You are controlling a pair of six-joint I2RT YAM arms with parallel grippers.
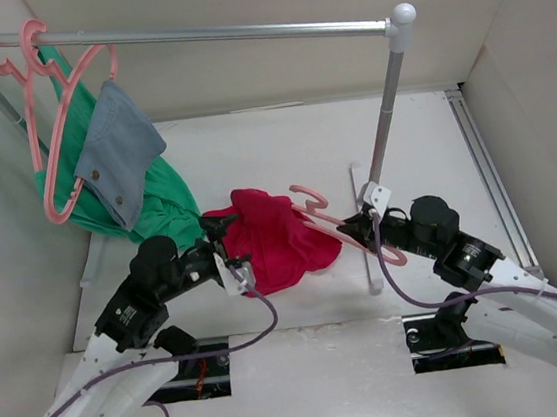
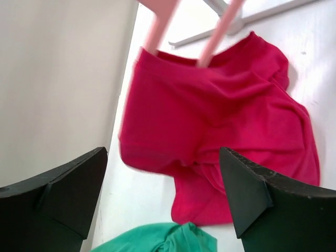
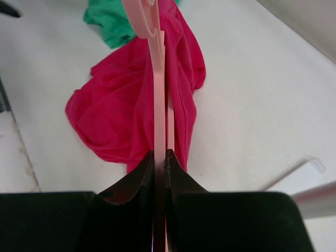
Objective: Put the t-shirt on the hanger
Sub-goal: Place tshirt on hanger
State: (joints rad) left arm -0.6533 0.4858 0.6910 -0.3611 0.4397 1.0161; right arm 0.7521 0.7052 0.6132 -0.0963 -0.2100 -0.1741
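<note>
The crimson t-shirt (image 1: pixel 267 238) lies bunched on the white table in the middle. The salmon-pink hanger (image 1: pixel 346 223) is held slanted, its far end hidden in the shirt's fabric and its hook (image 1: pixel 309 199) showing above. My right gripper (image 1: pixel 367 231) is shut on the hanger's near end; in the right wrist view the fingers (image 3: pixel 144 173) clamp the thin bar (image 3: pixel 159 79) over the shirt (image 3: pixel 126 110). My left gripper (image 1: pixel 225 249) is open and empty at the shirt's left edge. In the left wrist view it (image 2: pixel 163 152) hovers across the shirt (image 2: pixel 210 115) from where the hanger's bars (image 2: pixel 157 26) enter the fabric.
A green garment (image 1: pixel 161 197) and a grey-blue denim cloth (image 1: pixel 121 151) hang on pink hangers (image 1: pixel 50 144) from the metal rail (image 1: pixel 218 32) at the back left. The rack's post (image 1: pixel 388 105) and foot (image 1: pixel 368 249) stand right of the shirt. White walls close in both sides.
</note>
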